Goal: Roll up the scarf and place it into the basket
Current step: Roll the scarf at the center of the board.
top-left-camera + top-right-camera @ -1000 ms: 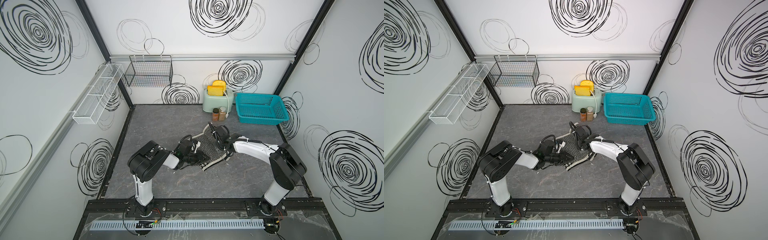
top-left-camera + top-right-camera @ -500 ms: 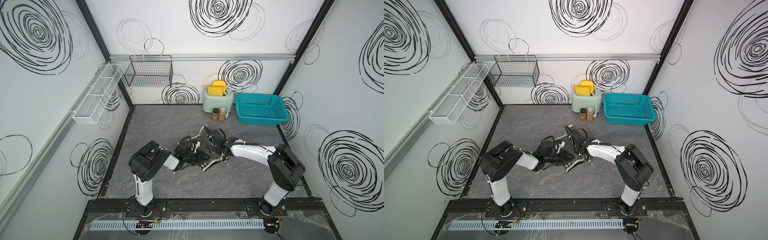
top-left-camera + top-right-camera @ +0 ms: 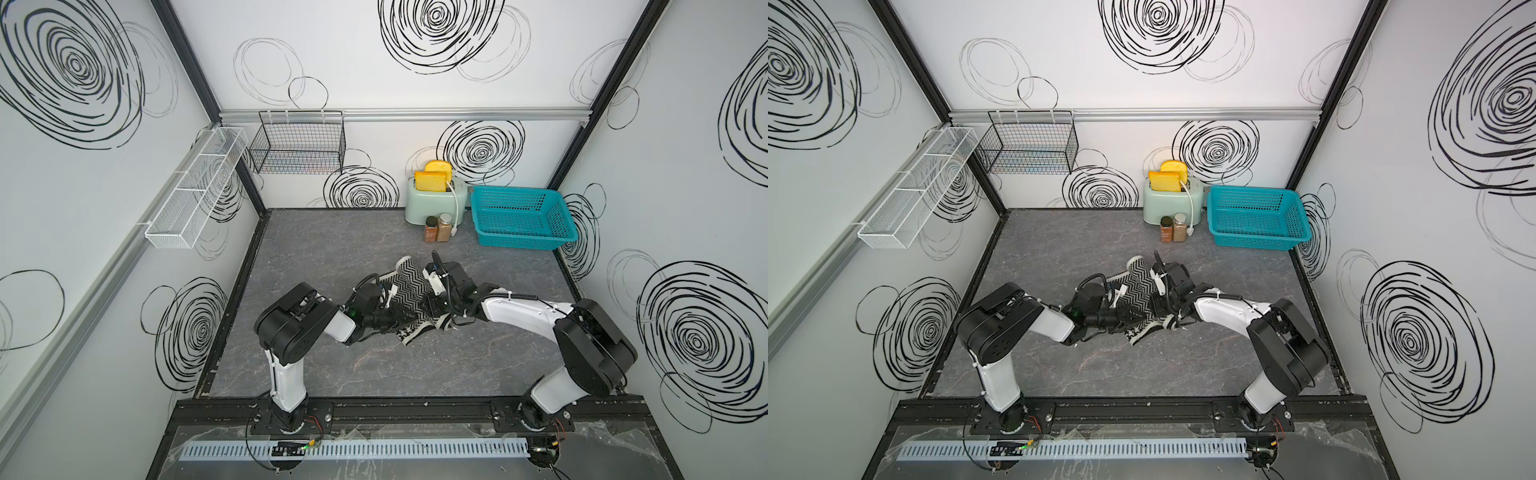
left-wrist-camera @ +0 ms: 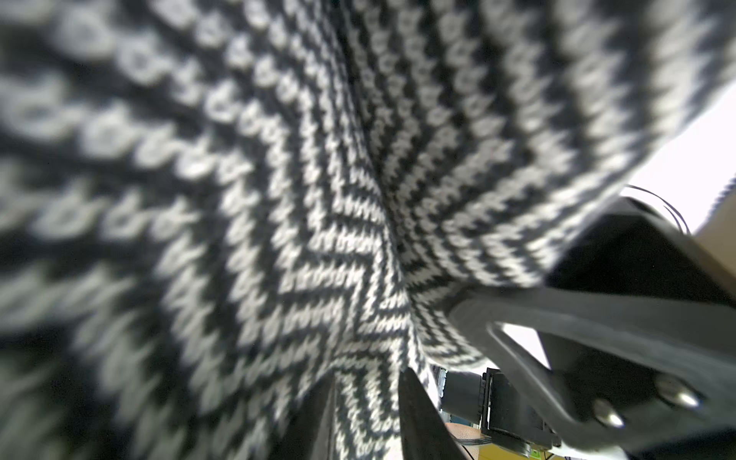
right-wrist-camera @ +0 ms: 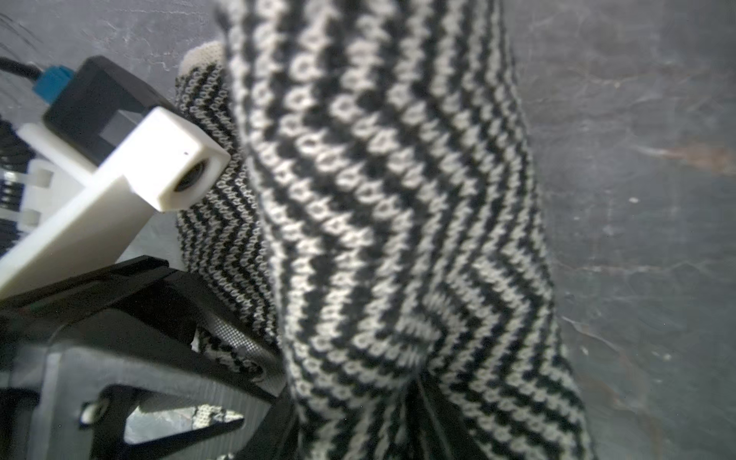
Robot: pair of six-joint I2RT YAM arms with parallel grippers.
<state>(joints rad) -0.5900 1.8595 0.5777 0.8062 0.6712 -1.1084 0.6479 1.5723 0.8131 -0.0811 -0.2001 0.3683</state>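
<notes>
The black-and-white scarf (image 3: pixel 409 286) (image 3: pixel 1140 291) lies bunched mid-table, zigzag side up, its far end curled into a roll. My left gripper (image 3: pixel 401 320) (image 3: pixel 1125 318) reaches in from the left under the bundle. In the left wrist view it (image 4: pixel 364 422) is shut on a fold of the scarf (image 4: pixel 318 199). My right gripper (image 3: pixel 434 309) (image 3: pixel 1158 307) presses in from the right. In the right wrist view the scarf (image 5: pixel 398 199) drapes over that gripper (image 5: pixel 354 422) and hides how its jaws stand. The teal basket (image 3: pixel 519 240) (image 3: pixel 1254 239) stands empty at the back right.
A mint toaster (image 3: pixel 430 203) with yellow slices and two spice jars (image 3: pixel 437 228) stand just left of the basket. A black wire basket (image 3: pixel 299 145) hangs on the back wall. A white mesh rack (image 3: pixel 195 191) hangs on the left wall.
My right gripper has come from the scarf's far end toward the front and folded the cloth over. The bundle is tighter. The left gripper has stayed put.
</notes>
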